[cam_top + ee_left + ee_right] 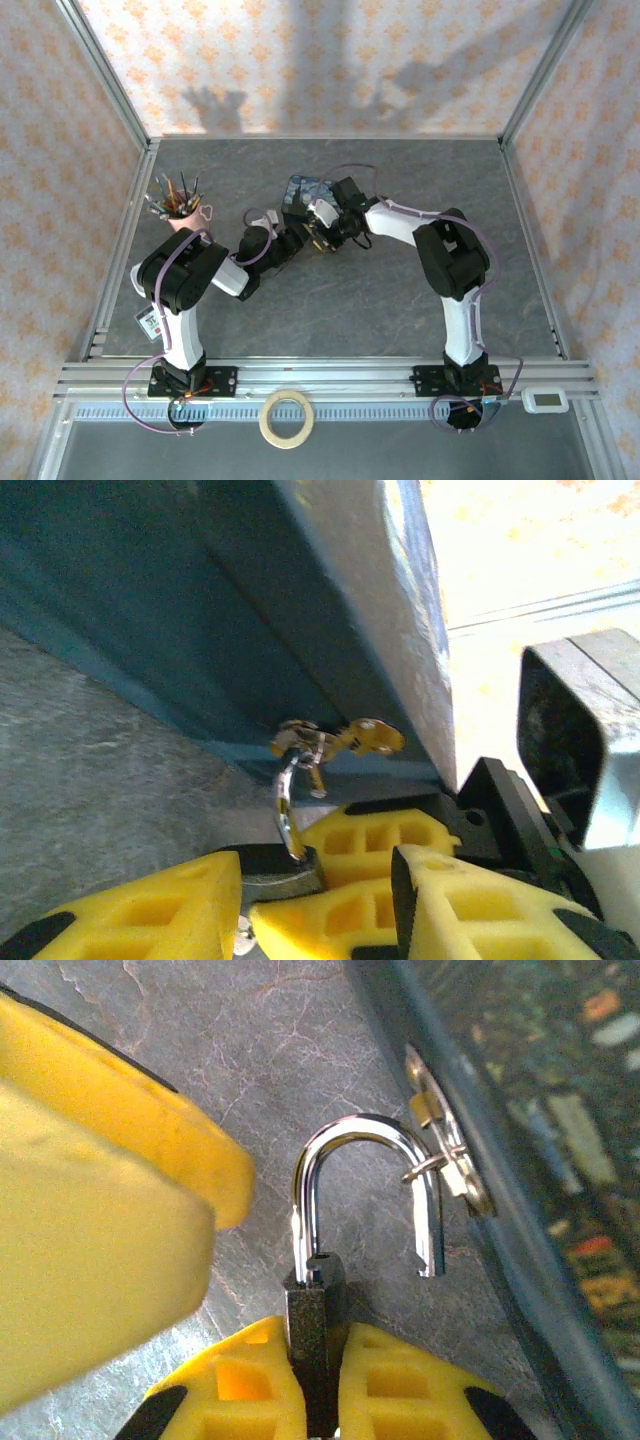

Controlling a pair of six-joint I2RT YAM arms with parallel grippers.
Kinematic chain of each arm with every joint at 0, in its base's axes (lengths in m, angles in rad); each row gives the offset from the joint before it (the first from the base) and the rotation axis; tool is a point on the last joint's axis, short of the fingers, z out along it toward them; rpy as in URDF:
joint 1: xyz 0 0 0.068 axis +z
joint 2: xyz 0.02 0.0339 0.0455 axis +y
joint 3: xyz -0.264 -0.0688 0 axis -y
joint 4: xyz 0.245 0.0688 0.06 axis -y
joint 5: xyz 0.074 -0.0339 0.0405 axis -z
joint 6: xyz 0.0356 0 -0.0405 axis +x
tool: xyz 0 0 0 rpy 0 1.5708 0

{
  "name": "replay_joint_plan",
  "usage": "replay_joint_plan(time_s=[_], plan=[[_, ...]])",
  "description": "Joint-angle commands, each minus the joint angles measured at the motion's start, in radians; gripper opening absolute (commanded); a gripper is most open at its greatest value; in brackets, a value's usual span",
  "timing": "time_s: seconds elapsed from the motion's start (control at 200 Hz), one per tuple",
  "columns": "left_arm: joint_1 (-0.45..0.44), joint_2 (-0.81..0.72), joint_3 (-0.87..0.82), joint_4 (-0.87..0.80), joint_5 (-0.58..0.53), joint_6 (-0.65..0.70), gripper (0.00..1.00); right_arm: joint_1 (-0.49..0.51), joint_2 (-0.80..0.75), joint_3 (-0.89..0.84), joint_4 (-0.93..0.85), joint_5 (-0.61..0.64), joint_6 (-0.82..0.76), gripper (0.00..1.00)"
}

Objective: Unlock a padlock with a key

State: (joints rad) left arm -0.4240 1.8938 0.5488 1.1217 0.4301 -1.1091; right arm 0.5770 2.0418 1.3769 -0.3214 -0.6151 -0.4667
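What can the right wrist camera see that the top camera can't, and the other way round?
Right wrist, up close: the padlock pinched in the right gripper, its silvery shackle open but hooked through a little latch ring. Top, far away: the whole left arm and right arm, a pink cup of pencils and a roll of tape. Both: the blue painted tin on the grey table.

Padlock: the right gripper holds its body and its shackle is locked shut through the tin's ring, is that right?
No. The right wrist view shows the shackle open, its free end out of the padlock body. The right gripper does hold the body, and the shackle does pass through the ring on the tin.
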Motion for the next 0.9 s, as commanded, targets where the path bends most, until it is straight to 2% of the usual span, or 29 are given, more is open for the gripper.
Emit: replay_joint_plan(time_s=[0.0, 0.505, 0.681, 0.741, 0.896], plan=[[-0.001, 0.008, 0.008, -0.016, -0.061, 0.007, 0.40, 0.000, -0.047, -0.015, 0.032, -0.029, 0.018, 0.00], [-0.013, 0.125, 0.117, 0.056, -0.090, -0.026, 0.24, 0.000, -0.052, -0.029, 0.056, -0.072, 0.026, 0.00], [-0.020, 0.152, 0.134, 0.069, -0.082, -0.037, 0.00, 0.000, -0.064, -0.036, 0.062, -0.068, 0.033, 0.00], [-0.020, 0.153, 0.130, 0.075, -0.083, -0.037, 0.00, 0.000, -0.076, -0.043, 0.064, -0.066, 0.050, 0.00], [-0.019, 0.148, 0.120, 0.069, -0.084, -0.027, 0.00, 0.000, -0.141, -0.081, 0.076, -0.047, 0.169, 0.21]])
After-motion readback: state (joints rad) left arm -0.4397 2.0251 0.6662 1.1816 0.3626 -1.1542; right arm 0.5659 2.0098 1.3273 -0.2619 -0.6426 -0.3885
